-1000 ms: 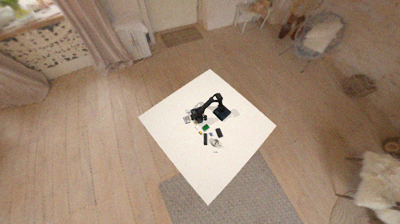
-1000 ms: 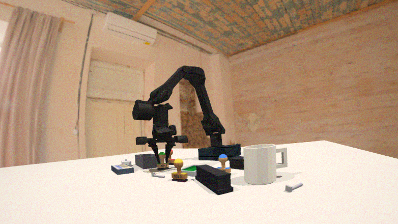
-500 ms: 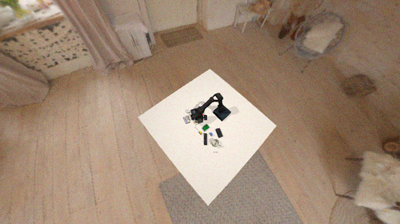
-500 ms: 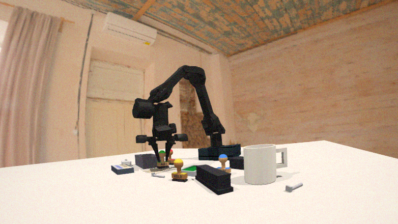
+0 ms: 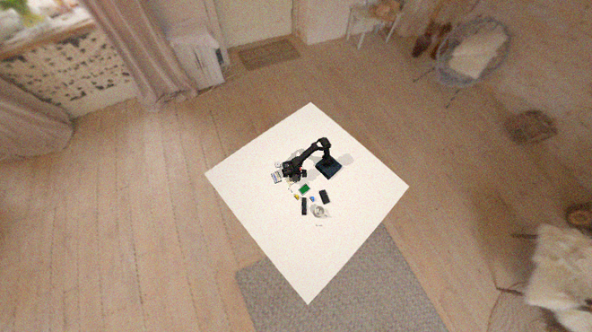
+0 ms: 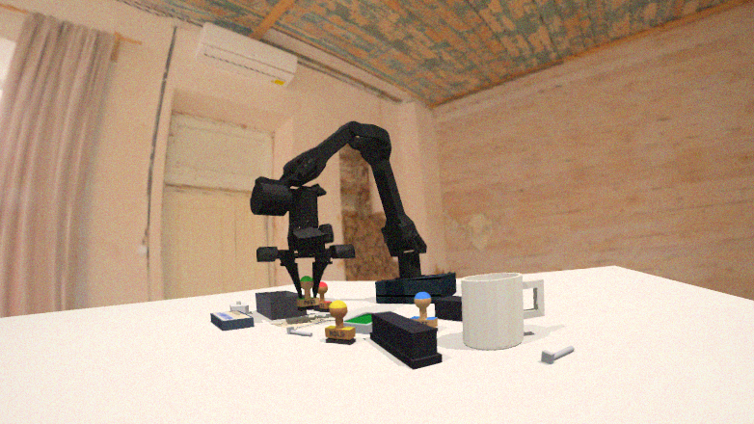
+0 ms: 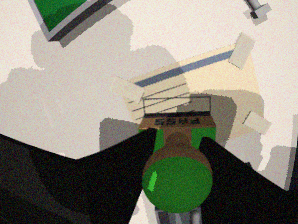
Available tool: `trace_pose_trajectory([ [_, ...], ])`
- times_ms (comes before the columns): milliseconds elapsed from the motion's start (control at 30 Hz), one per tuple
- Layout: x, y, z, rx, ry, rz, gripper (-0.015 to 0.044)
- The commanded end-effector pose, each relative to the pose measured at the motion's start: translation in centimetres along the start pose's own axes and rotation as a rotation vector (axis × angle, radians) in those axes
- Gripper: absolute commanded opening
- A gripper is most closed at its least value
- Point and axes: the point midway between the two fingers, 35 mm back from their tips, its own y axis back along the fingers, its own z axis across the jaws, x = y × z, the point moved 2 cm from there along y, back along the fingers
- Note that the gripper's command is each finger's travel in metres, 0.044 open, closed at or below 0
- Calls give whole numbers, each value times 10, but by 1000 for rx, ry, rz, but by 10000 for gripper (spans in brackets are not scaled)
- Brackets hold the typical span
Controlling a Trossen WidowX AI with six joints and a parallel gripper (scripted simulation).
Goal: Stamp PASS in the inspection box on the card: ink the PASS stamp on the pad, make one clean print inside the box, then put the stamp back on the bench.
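My gripper (image 6: 308, 295) (image 7: 178, 140) is shut on the PASS stamp (image 6: 307, 303) (image 7: 177, 184), a wooden stamp with a green knob. The stamp is upright, a little above the card (image 7: 220, 75), with PASS on its side facing the box. The card is cream with a blue stripe and pale pieces at its corners. The outlined box (image 7: 210, 105) shows just beyond the stamp in the wrist view; its near part is hidden, and I see no clear print in the part that shows. The green ink pad (image 5: 304, 189) (image 6: 361, 319) (image 7: 59, 11) lies beside the card.
A yellow HOLD stamp (image 6: 338, 331), a red-knobbed stamp (image 6: 322, 287) and a blue-knobbed stamp (image 6: 422, 300) stand nearby. A dark block (image 6: 277, 304) is close to the gripper. A long black block (image 6: 403, 337), a white mug (image 6: 493, 310) and a bolt (image 6: 557, 354) are farther right.
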Motion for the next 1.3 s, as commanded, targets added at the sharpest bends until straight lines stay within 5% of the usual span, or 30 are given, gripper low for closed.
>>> trace_pose_trajectory([
  [0, -1, 10, -1, 7, -3, -7, 0],
  [867, -1, 47, 1, 7, -3, -8, 0],
  [1267, -15, 51, 67, 0, -4, -10, 0],
])
